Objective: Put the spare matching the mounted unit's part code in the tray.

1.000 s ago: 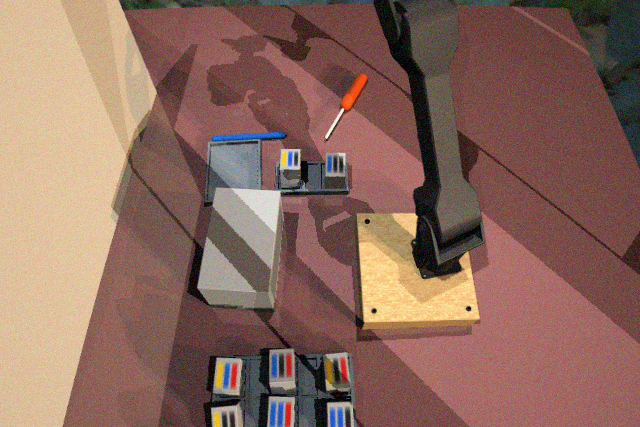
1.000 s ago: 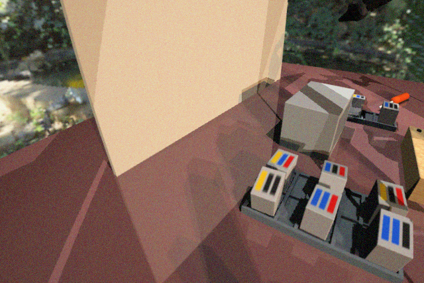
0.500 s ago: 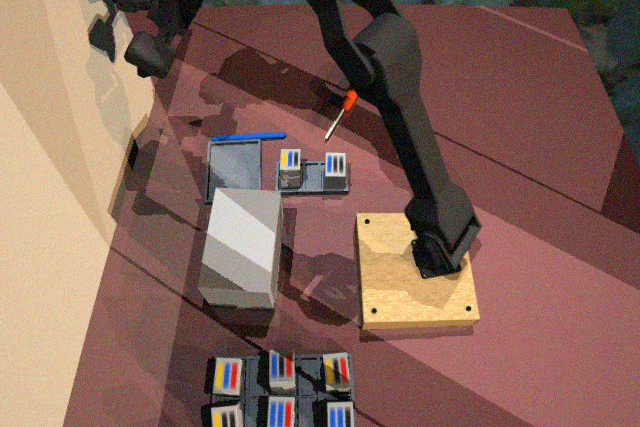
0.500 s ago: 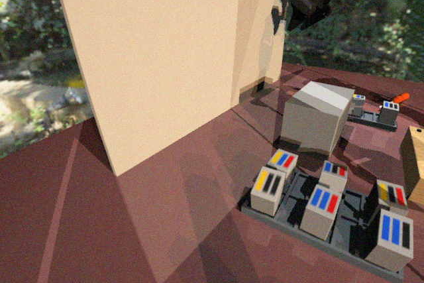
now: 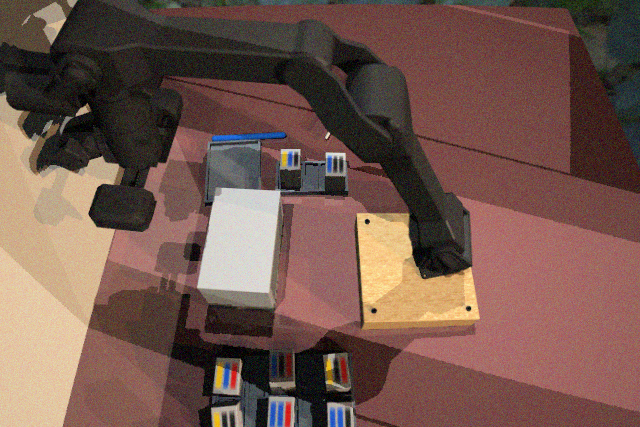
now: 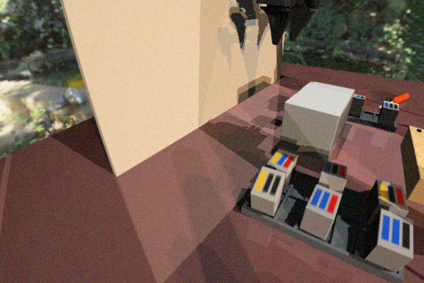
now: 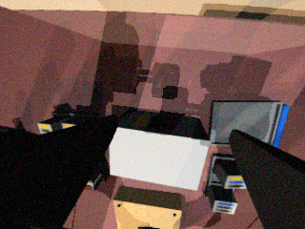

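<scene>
The mounted unit point(image 5: 242, 246) point(image 6: 317, 115) point(image 7: 159, 159) is a plain white box standing on the table. Its back face shows in the wrist view as a dark shadowed strip, and I cannot read the stripes there. The grey tray point(image 5: 232, 169) point(image 7: 243, 121) lies just beyond the box, with a blue bar point(image 5: 248, 136) along its far edge. Several striped spares sit in a dark rack point(image 6: 289, 204) in front of the box, among them a yellow-blue-red one point(image 5: 227, 375) point(image 6: 282, 160) and a blue-blue-red one point(image 5: 280, 412) point(image 6: 323, 201). My gripper point(image 6: 285, 33) point(image 7: 172, 127) is open and empty, high above the table behind the box.
A tall beige panel point(image 6: 136, 50) point(image 5: 31, 257) stands close to the left of my gripper. A small holder with two more striped units point(image 5: 290, 158) point(image 5: 335, 164) sits beside the tray. The arm's wooden base plate point(image 5: 392, 293) lies to the right. An orange screwdriver point(image 6: 400, 97) lies further back.
</scene>
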Robot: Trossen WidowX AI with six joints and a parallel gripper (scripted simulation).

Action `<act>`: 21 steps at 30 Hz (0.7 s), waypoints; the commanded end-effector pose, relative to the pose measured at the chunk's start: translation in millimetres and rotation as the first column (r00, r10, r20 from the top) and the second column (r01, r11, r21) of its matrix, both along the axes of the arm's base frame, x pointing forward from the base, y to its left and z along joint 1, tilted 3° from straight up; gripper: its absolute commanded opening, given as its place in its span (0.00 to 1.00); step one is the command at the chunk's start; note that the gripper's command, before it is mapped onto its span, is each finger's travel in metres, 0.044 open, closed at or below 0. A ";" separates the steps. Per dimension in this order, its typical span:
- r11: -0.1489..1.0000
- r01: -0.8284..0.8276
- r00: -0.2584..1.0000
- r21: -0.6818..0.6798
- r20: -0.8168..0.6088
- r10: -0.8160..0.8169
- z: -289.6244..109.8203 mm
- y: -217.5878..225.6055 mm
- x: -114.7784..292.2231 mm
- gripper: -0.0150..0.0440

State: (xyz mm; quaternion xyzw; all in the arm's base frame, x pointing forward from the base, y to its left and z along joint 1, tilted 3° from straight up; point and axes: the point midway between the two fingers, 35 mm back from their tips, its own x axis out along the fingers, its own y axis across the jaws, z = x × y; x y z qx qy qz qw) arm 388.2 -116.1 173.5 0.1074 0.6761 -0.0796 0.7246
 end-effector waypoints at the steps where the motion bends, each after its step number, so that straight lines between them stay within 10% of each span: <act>1: 1.000 -0.002 0.998 -0.016 -0.069 0.001 5.8 22.0 -12.0 1.00; 21: 1.000 -0.017 0.998 -0.015 -0.068 0.016 5.7 24.9 -12.3 1.00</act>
